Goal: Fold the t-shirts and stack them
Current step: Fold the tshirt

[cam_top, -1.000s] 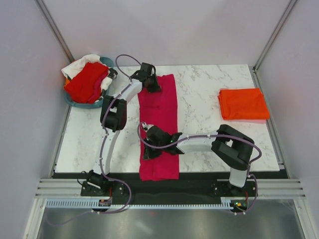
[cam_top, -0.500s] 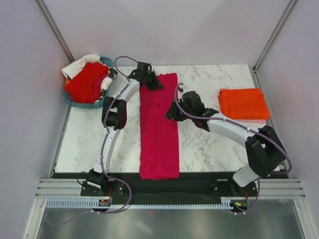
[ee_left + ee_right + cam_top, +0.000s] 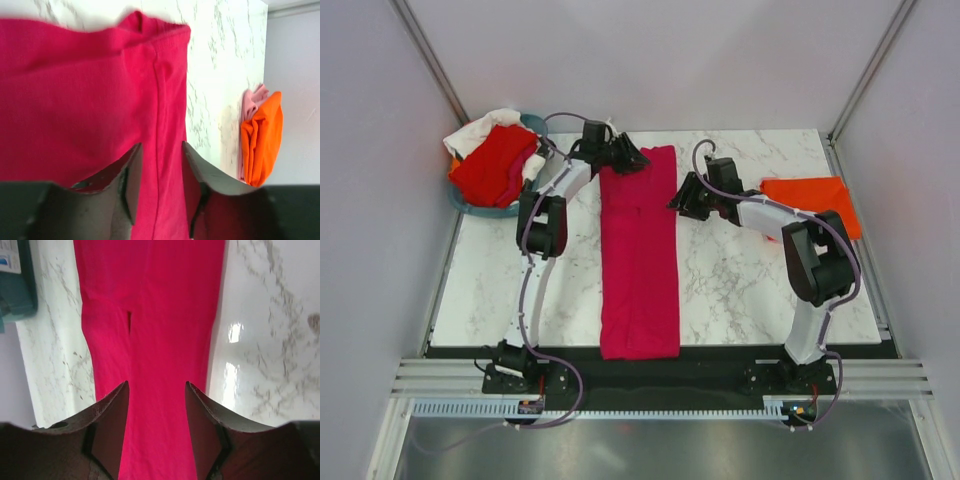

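Marble table carries magenta tee, orange tee, teal basket.

Teal basket on far-left corner of marble table, overhanging edge.

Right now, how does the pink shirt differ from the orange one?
The pink shirt lies as a long narrow strip down the middle; the orange shirt is a compact folded rectangle near the right edge. The left gripper and right gripper are at the pink shirt's far end, neither at the orange shirt. Both shirts lie flat on the table.
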Motion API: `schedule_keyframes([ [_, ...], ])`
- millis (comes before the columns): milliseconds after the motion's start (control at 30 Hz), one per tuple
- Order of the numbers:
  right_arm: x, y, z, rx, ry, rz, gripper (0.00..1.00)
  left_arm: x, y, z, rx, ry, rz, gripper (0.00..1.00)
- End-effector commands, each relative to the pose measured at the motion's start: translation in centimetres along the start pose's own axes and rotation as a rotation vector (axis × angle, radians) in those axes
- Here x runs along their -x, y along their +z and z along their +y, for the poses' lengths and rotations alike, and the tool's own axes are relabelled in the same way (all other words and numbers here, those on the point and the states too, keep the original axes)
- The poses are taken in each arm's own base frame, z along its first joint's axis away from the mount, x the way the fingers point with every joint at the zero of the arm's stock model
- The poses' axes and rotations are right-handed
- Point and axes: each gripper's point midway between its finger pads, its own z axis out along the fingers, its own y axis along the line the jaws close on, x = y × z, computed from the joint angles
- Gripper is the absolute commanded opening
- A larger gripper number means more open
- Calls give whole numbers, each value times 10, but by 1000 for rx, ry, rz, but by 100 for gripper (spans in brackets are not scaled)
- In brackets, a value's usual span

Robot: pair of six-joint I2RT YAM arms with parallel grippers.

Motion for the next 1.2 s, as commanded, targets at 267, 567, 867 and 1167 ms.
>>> schedule_keyframes([
  [267, 75, 64, -12, 70, 90, -6, 58, 13, -134, -66, 3, 173, -107, 76],
  [567, 80, 105, -31, 59, 127, 20, 59, -45, -163, 0, 170, 109, -64, 77],
  [867, 87, 123, -48, 47, 159, 15, 34, -60, -147, 48, 251, 48, -18, 71],
  [1167, 89, 135, -55, 73, 193, 33, 19, -56, -143, 79, 360, 30, -36, 61],
])
